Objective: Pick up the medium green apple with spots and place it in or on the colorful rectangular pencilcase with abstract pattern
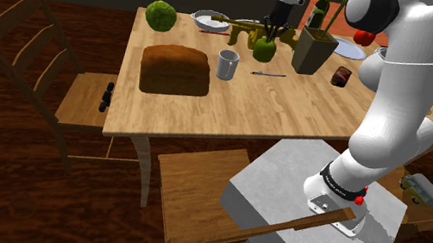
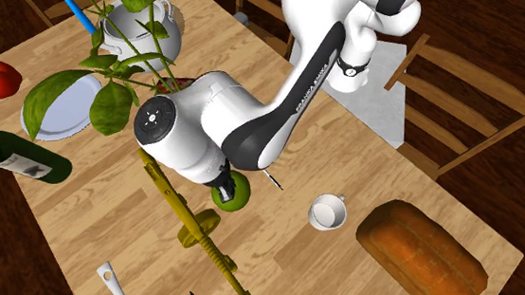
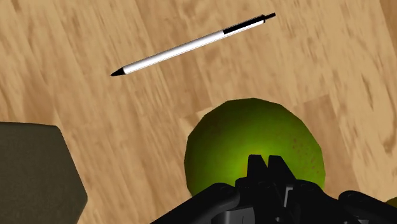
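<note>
Green round speckled apple (image 3: pixel 253 137) | wood-grain table (image 3: pixel 127 133) | black gripper (image 3: pixel 267 163) closed, empty, above apple

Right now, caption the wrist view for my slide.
Shut black gripper poised over a spotted green apple on the wooden table, a black-and-white pen lying nearby.

the arm (image 1: pixel 402 90) is showing glossy white rounded links with dark grey joints breaking them up; black lettering (image 2: pixel 311 77) is running along one link, a round black cap (image 2: pixel 157 121) is covering a joint, a black collar (image 1: pixel 341 185) with red dots is ringing the base, and the gripper (image 3: pixel 267 167) is looking all black
</note>
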You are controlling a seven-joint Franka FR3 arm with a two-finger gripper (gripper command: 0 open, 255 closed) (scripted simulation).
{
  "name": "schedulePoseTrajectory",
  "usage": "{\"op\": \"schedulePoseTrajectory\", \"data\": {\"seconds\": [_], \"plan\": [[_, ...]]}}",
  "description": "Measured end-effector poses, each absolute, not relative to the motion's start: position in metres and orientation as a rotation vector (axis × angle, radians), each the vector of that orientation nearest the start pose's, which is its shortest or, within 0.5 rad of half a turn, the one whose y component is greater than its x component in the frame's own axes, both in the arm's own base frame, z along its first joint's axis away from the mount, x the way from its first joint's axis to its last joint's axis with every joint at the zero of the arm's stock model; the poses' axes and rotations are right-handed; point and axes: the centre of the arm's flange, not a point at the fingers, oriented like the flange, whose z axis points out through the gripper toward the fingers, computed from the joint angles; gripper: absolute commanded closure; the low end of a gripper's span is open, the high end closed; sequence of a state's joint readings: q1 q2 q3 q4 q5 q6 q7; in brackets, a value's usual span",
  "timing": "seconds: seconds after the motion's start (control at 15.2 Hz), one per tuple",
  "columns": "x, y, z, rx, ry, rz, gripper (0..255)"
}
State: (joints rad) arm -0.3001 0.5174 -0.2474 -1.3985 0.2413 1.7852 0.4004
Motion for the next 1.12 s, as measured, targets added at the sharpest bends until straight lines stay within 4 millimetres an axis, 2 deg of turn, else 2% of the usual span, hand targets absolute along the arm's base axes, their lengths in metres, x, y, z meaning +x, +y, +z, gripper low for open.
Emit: {"op": "schedulePoseTrajectory", "data": {"seconds": [1.12], "plan": [[0.615,-0.315,0.494,-2.658,1.433,0.160,255]]}}
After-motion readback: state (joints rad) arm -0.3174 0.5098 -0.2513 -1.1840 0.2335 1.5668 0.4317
